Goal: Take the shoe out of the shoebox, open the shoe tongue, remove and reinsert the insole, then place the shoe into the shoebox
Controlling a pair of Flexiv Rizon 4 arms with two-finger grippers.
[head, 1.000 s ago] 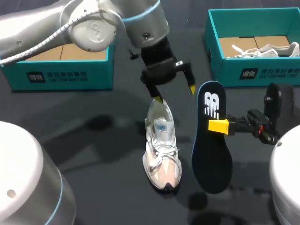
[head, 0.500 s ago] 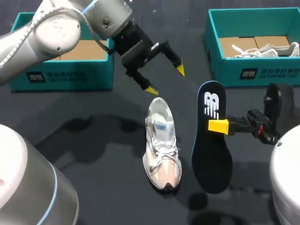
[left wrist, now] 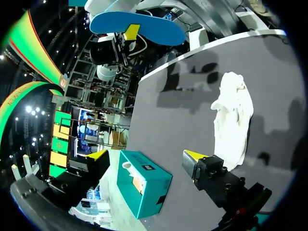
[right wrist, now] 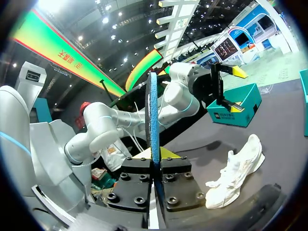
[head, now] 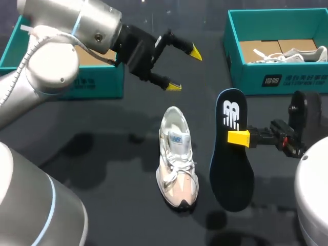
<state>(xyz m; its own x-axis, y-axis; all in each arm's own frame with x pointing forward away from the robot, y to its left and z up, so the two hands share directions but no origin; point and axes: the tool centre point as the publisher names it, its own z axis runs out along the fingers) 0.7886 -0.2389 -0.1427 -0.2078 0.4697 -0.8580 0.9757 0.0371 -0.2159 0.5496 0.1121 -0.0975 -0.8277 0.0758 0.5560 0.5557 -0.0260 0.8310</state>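
Observation:
A white and pink shoe (head: 177,151) stands upright on the dark table, toe toward the front edge; it also shows in the wrist views (left wrist: 233,120) (right wrist: 236,175). Just right of it hangs the dark blue insole (head: 231,154), with my right gripper (head: 238,138) shut on its edge. The right wrist view shows the insole (right wrist: 153,125) edge-on between that gripper's (right wrist: 154,155) yellow tips. My left gripper (head: 184,69) hangs open and empty, behind and left of the shoe, near the left teal shoebox (head: 66,77). Its own view shows the gripper (left wrist: 147,156) spread wide.
A second teal shoebox (head: 277,79) at the back right holds another white shoe (head: 294,54). The left box shows only cardboard inside. Bare dark table lies left of and in front of the shoe.
My left gripper has pulled up and away from the shoe's heel, swinging back and left toward the left box. The right arm, insole and shoe have not moved.

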